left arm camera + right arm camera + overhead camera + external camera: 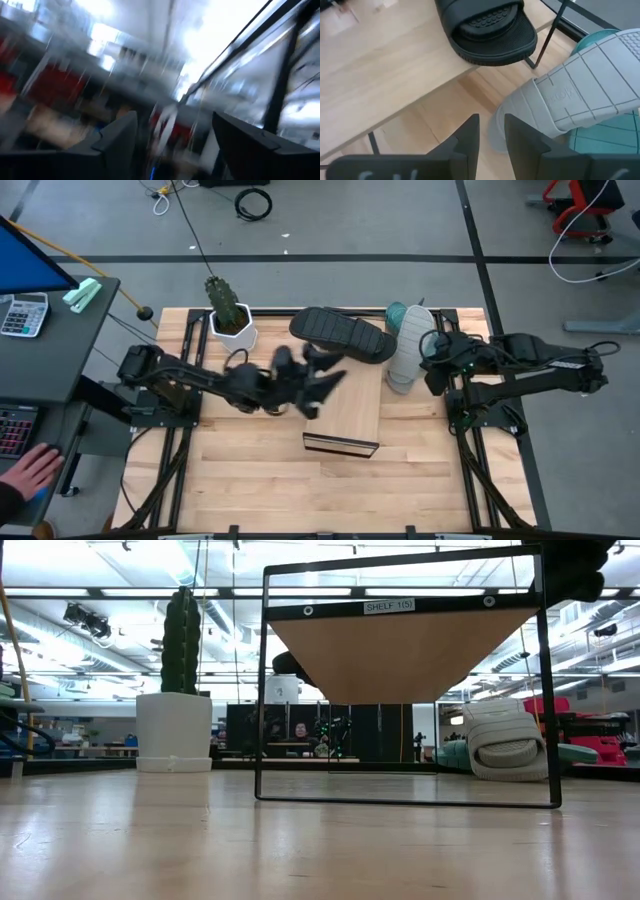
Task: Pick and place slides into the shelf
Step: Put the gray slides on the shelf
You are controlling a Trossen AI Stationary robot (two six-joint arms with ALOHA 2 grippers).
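1. Your bench point(250, 480) carries the shelf point(345, 415) at its middle.
2. The black slide point(340, 335) lies on the shelf's far end.
3. The grey slide point(410, 345) lies over the teal slide point(396, 313), right of the shelf.
4. Your left hand point(325, 380), above the shelf, is apart and empty.
5. Your right hand point(492, 132), near the grey slide, has a narrow gap and holds nothing.

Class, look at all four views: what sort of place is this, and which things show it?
Probably a robotics lab or workshop: two arms are mounted at a wooden table, cables lie on the grey floor, and a desk with a calculator stands beside it.
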